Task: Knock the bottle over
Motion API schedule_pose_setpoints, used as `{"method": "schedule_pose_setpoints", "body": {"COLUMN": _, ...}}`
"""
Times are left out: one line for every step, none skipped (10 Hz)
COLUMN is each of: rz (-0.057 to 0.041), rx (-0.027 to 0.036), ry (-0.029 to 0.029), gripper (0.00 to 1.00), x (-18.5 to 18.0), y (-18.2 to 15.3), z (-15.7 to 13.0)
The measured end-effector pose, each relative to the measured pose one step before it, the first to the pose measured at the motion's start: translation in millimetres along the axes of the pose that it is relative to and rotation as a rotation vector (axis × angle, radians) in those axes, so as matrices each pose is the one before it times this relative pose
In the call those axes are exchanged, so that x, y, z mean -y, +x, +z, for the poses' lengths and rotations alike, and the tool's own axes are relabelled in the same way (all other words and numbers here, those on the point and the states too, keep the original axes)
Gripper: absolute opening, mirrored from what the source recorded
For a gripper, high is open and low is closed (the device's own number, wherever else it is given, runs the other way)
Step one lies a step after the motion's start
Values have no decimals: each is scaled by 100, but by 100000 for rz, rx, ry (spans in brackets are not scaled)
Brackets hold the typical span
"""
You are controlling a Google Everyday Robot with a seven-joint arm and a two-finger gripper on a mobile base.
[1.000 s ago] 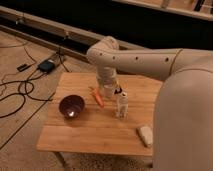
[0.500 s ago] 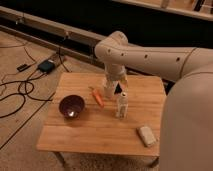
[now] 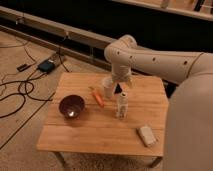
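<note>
The bottle (image 3: 121, 106) stands upright near the middle of the wooden table (image 3: 95, 132); it is slim and translucent white with a narrow capped neck. My gripper (image 3: 122, 86) hangs from the cream arm just above and behind the bottle's top. A short white cup (image 3: 108, 89) stands to the left of the gripper, partly hidden by it.
A dark bowl (image 3: 71, 106) sits at the table's left. An orange carrot (image 3: 98, 97) lies between the bowl and the bottle. A flat pale block (image 3: 146, 135) lies near the front right corner. Cables and a small box (image 3: 46, 65) lie on the floor to the left.
My arm has swung to the right and back, so the gripper now sits above the bottle's top. The bottle stays upright in the same place.
</note>
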Motion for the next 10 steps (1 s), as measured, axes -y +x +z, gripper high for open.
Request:
{"method": "schedule_pose_setpoints", "body": {"rz": 867, "rx": -966, "ry": -633, "gripper": 65, "x": 320, "y": 298, "z": 492}}
{"method": "schedule_pose_setpoints", "body": {"rz": 914, "rx": -1312, "ry": -1054, "gripper": 65, "x": 142, "y": 471, "z": 601}}
{"method": "schedule_pose_setpoints", "body": {"rz": 1020, "rx": -1425, "ry": -1230, "gripper": 65, "x": -91, "y": 586, "z": 492}}
{"method": "schedule_pose_setpoints", "body": {"rz": 766, "rx": -1138, "ry": -803, "gripper": 65, "x": -375, "y": 438, "z": 354}}
{"method": "schedule_pose_setpoints", "body": {"rz": 370, "rx": -945, "ry": -982, "gripper": 65, "x": -670, "y": 372, "z": 186}}
{"method": "schedule_pose_setpoints", "body": {"rz": -63, "rx": -1230, "ry": -1472, "gripper": 65, "x": -1335, "y": 468, "z": 160}}
{"method": "schedule_pose_setpoints", "body": {"rz": -230, "rx": -995, "ry": -727, "gripper": 65, "x": -952, "y": 309, "z": 121}}
{"method": "schedule_pose_setpoints", "body": {"rz": -246, "rx": -1041, "ry": -579, "gripper": 65, "x": -924, "y": 239, "z": 77}}
{"method": "schedule_pose_setpoints", "body": {"rz": -365, "rx": -949, "ry": -107, "gripper": 65, "x": -702, "y": 149, "z": 22}}
{"method": "schedule_pose_setpoints", "body": {"rz": -997, "rx": -1578, "ry": 278, "gripper": 65, "x": -1079, "y": 125, "z": -16}}
